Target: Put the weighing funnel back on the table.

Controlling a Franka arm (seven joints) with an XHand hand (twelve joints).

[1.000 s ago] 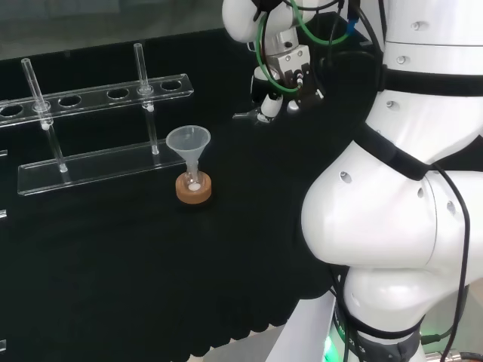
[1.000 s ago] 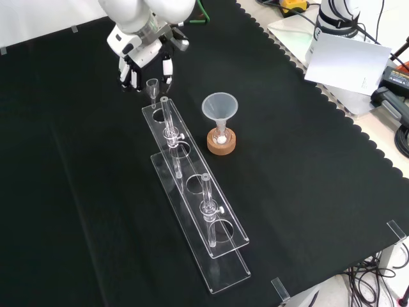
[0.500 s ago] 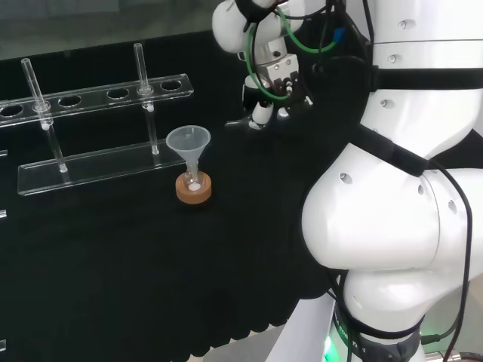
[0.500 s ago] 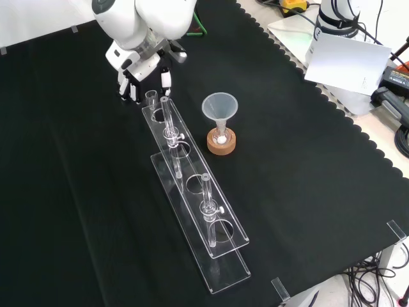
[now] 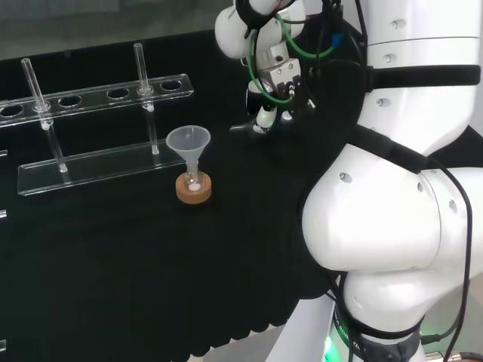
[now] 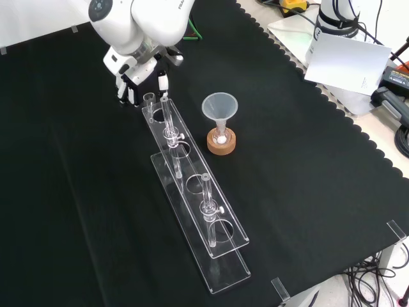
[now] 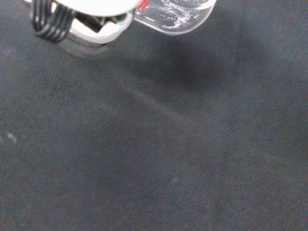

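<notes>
1. Hand. In the head view the hand is seen low over the surface, to the right of the clear tube rack and to the right of and beyond the funnel. In the front view it is seen at the far end of the rack, below the arm's white link. Its fingers are curled downward and closed in a pinch on a small clear piece.

2. Weighing funnel. The small clear piece is identified as the weighing funnel. In the head view it projects to the left from the fingertips, close above the cloth. In the front view it is seen directly under the fingers, just beside the far end of the rack. In the wrist view its rounded clear body is seen next to a white part of the hand, with a dark shadow on the cloth beneath. Whether it touches the cloth cannot be determined.

3. Other ware. The funnel is seen upright, mouth up, with its stem in a small flask on a cork ring, to the right of the rack in the front view and apart from the hand. Two glass tubes are seen upright in the rack.
</notes>
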